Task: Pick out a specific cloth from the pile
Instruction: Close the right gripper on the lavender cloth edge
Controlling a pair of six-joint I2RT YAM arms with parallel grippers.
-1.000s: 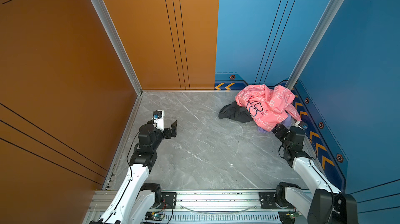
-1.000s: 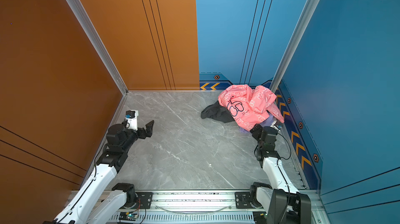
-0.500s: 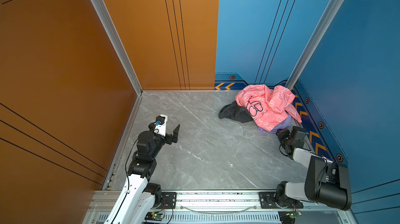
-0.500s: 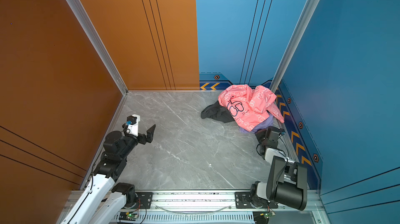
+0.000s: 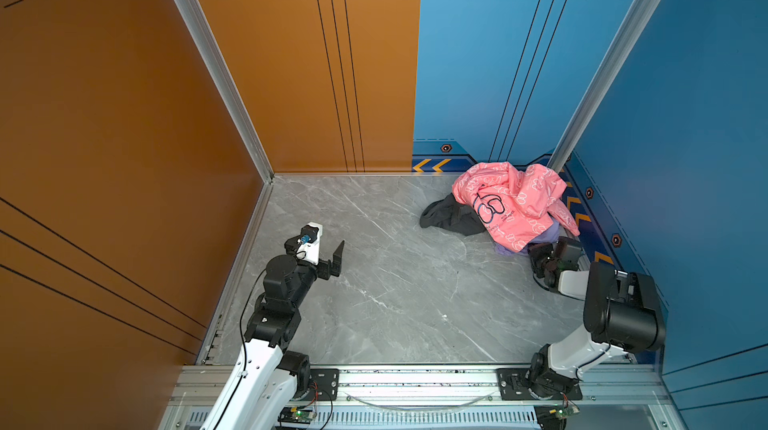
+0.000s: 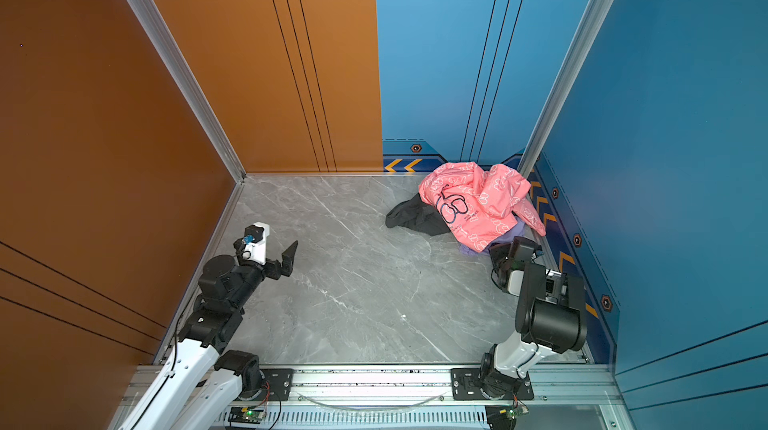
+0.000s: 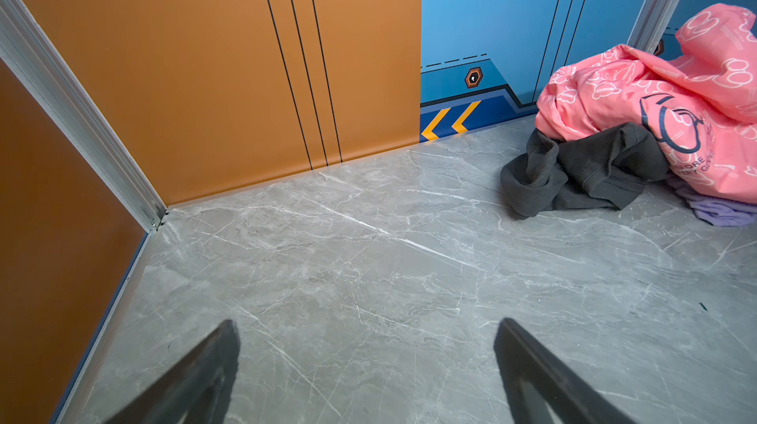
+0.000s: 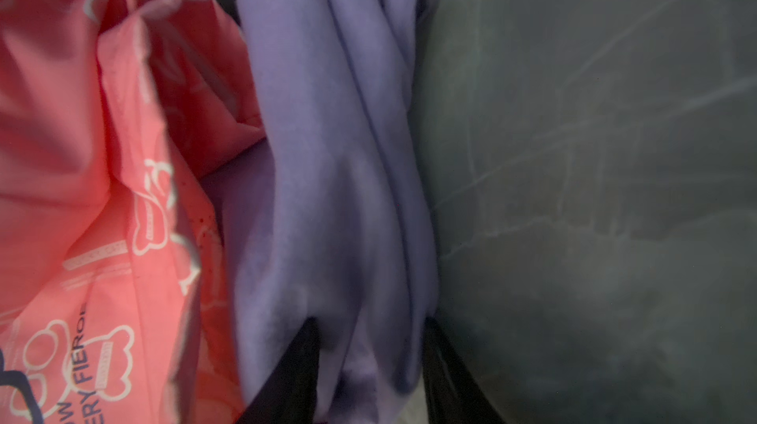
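By the left edge of the worktop (image 5: 395, 291) we see the left end effector (image 7: 366, 325) hovering released, its fingers spread wide. In the far right corner sits the pile (image 6: 478, 199) — a charcoal garment (image 5: 449, 216), then a pink garment (image 5: 519, 195) on top. The cloth (image 8: 327, 156) peeks out beneath the pink one — the right end effector (image 8: 370, 321) is closing around 1 fold of it.

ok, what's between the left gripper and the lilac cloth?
Nothing, just bare floor from the left gripper to the cloth. It shows best in the left wrist view. The charcoal garment sits off that line.
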